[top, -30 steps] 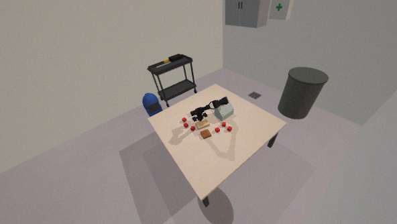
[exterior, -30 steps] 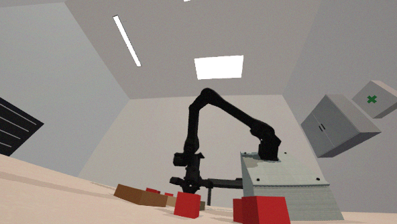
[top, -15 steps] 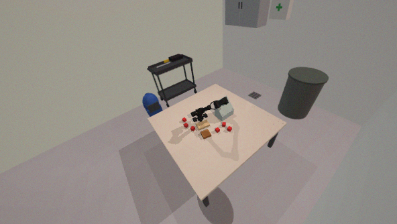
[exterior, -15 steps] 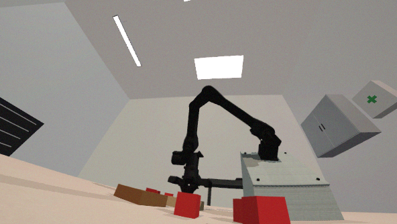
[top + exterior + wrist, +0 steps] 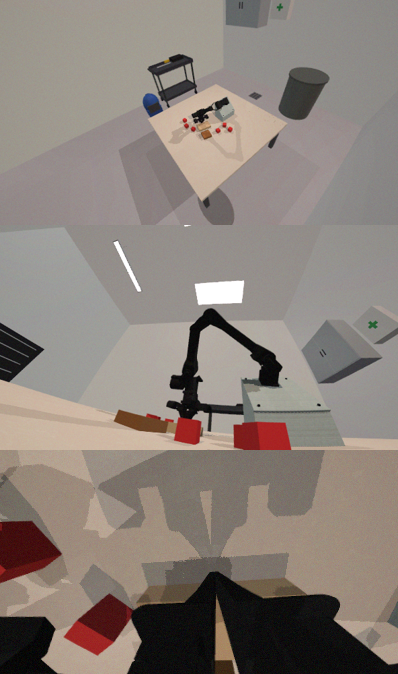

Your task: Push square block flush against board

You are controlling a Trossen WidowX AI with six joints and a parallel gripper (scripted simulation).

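The light tan board [image 5: 204, 126] [image 5: 171, 428] [image 5: 281, 587] lies flat on the table. The smaller, darker brown square block [image 5: 206, 135] [image 5: 141, 422] lies just off the board's long side, on the side away from the arm's base; a narrow gap seems to part them in the top view. My gripper [image 5: 201, 121] [image 5: 186, 417] [image 5: 213, 575] is shut and empty. It points down, low at the board's long side nearer the base. In the wrist view the fingers hide most of the board. Whether the tips touch it, I cannot tell.
Several red cubes lie around the parts: one cube [image 5: 193, 129] [image 5: 100, 625] is close to the board's left end, and others [image 5: 218, 130] [image 5: 224, 124] [image 5: 230, 129] are to the right. The grey arm base [image 5: 225, 112] [image 5: 292, 400] stands behind on the wooden table [image 5: 202, 168].
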